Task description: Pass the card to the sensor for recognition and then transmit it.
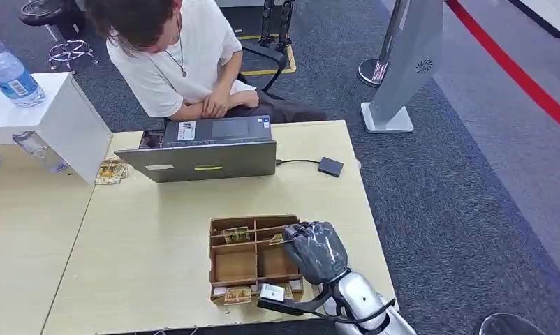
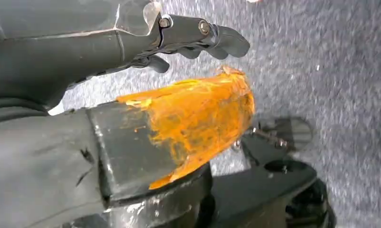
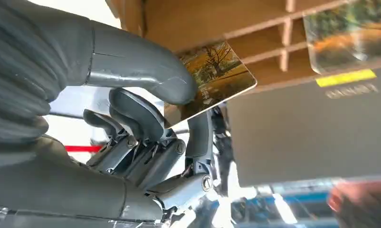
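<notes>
Card (image 3: 216, 78) pinched between right hand (image 3: 131, 118) thumb and fingers (image 3: 136, 114).

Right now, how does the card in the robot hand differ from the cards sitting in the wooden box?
The held card is pinched between the right robot hand's thumb and fingers, lifted above the box; the box cards lie loose in its compartments. The held card sits tilted, while the box cards lie flat or lean on the dividers. Both seem to carry a similar yellowish tree picture.
</notes>
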### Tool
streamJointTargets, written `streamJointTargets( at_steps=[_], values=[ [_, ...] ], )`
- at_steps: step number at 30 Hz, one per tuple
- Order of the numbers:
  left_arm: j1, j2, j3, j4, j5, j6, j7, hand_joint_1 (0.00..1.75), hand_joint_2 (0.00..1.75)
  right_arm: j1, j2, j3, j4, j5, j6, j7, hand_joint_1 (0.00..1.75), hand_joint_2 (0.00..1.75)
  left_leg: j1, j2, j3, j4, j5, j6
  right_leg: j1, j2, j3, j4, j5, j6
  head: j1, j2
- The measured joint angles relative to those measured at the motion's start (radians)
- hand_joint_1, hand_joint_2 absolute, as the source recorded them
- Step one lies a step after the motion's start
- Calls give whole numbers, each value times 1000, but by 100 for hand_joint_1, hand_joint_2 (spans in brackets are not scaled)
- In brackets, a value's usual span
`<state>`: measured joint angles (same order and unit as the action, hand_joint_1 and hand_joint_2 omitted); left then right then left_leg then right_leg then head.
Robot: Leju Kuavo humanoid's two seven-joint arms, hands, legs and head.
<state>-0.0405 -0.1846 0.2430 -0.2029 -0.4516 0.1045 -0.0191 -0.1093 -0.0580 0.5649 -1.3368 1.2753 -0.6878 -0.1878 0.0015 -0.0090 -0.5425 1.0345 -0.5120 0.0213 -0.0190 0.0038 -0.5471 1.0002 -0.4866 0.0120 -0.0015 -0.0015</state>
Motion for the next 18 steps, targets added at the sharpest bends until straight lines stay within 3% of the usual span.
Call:
streamJointTargets(
  at_steps=[5, 12, 18],
  values=[
    [3, 24, 22, 0, 14, -73, 20, 0, 0, 31, 13, -50, -86, 8, -4, -101, 175, 175, 0, 0, 0, 0, 0, 0, 0, 0, 0, 0, 0, 0, 0, 0],
    [10, 66, 66, 0, 39, -172, 65, 0, 0, 72, 86, -172, -188, -39, -4, -300, 175, 175, 0, 0, 0, 0, 0, 0, 0, 0, 0, 0, 0, 0, 0, 0],
    [22, 101, 96, 0, 60, -246, 99, 0, 0, 75, 146, -232, -221, -95, -4, -383, 175, 175, 0, 0, 0, 0, 0, -1, 0, 0, 0, 0, 0, 0, 0, 0]
  ],
)
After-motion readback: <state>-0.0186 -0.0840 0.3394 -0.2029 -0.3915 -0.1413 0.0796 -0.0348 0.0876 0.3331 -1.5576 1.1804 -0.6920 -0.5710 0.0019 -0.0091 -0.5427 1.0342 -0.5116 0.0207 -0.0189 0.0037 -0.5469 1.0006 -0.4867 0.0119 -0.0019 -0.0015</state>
